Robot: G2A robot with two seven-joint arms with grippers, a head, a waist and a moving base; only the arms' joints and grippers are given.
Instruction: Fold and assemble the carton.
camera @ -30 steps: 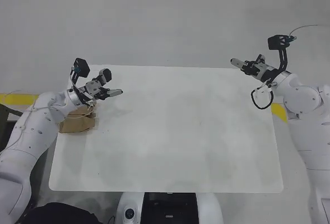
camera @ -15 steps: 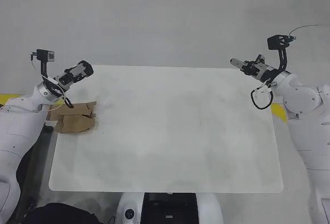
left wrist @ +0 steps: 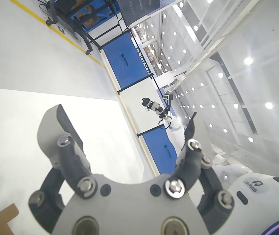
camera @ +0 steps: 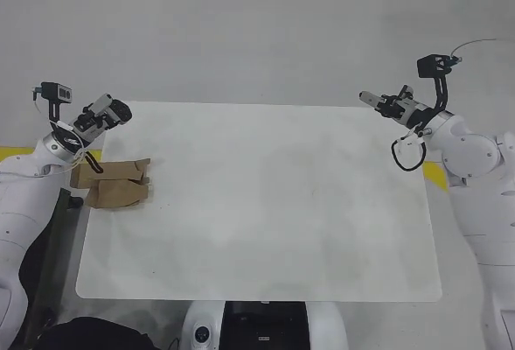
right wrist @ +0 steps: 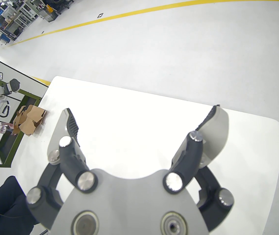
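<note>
Part-folded carton [camera: 117, 182], apparently unassembled, lies at the worktop [camera: 266, 210] edge near the released left end effector [camera: 117, 109], which should approach it squarely from above; right end effector [camera: 366, 96] likewise released.

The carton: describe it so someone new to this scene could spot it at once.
Start from the white table. At its edge on the robot's left, near the left gripper, lies the carton. It is the only brown thing on the table: cardboard with loose flaps, not yet assembled.
</note>
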